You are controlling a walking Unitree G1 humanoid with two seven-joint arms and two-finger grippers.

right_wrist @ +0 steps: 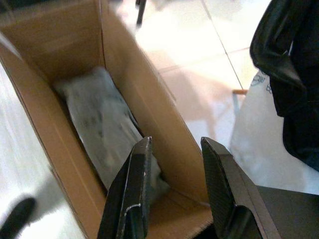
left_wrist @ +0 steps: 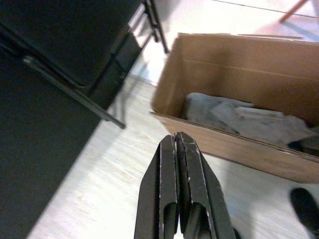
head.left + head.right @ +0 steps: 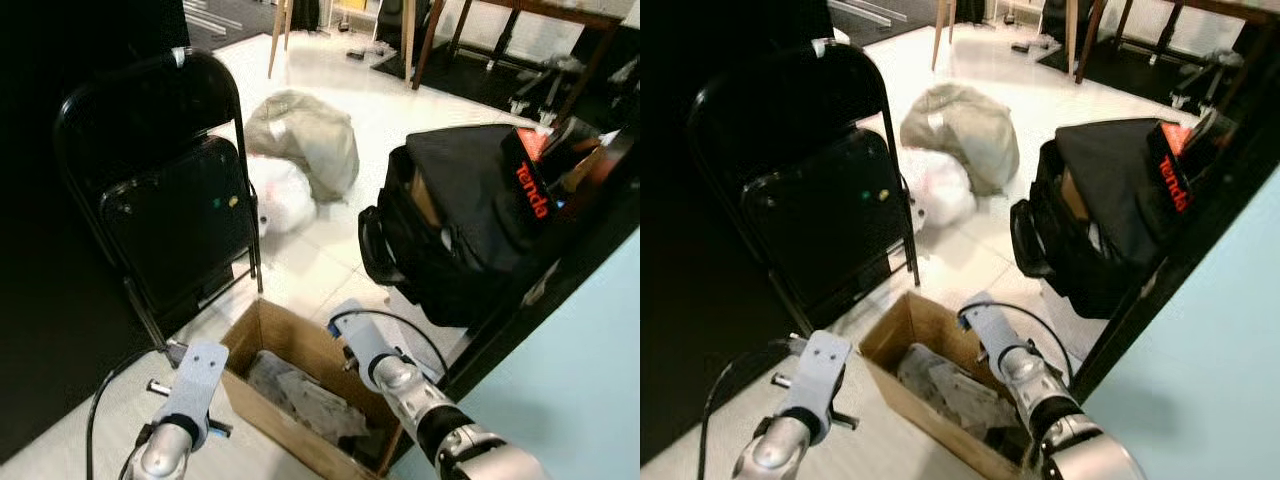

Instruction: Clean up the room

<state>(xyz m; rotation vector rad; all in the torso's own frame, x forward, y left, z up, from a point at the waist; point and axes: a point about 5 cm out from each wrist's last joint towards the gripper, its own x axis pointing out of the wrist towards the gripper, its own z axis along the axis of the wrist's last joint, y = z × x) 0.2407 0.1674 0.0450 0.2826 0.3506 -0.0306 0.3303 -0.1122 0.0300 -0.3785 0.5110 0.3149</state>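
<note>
From the head camera I look down on an open cardboard box (image 3: 300, 385) on pale floor, grey crumpled paper (image 3: 300, 392) lying inside it. My left arm's wrist plate hides the left gripper, so I cannot see its fingers here. The right gripper is likewise hidden behind its wrist, which hangs over the box's right side. A black folding chair (image 3: 170, 200) stands just beyond the box's far-left corner. A black bag (image 3: 465, 220) sits to the right, partly cut off by a dark frame. Beyond lie a beige sack (image 3: 305, 140) and a white bag (image 3: 280, 195), touching; the tiled floor between them and the box is open.

In the left wrist view the left gripper (image 2: 178, 142) has its fingers pressed together, holding nothing, above bare floor just outside the box's near wall. The chair's legs run close to the box corner.

In the right wrist view the right gripper (image 1: 174, 149) is parted and empty, above the box's end and one long wall. The paper lies low in the box. The black bag shows at the edge, cut off.
</note>
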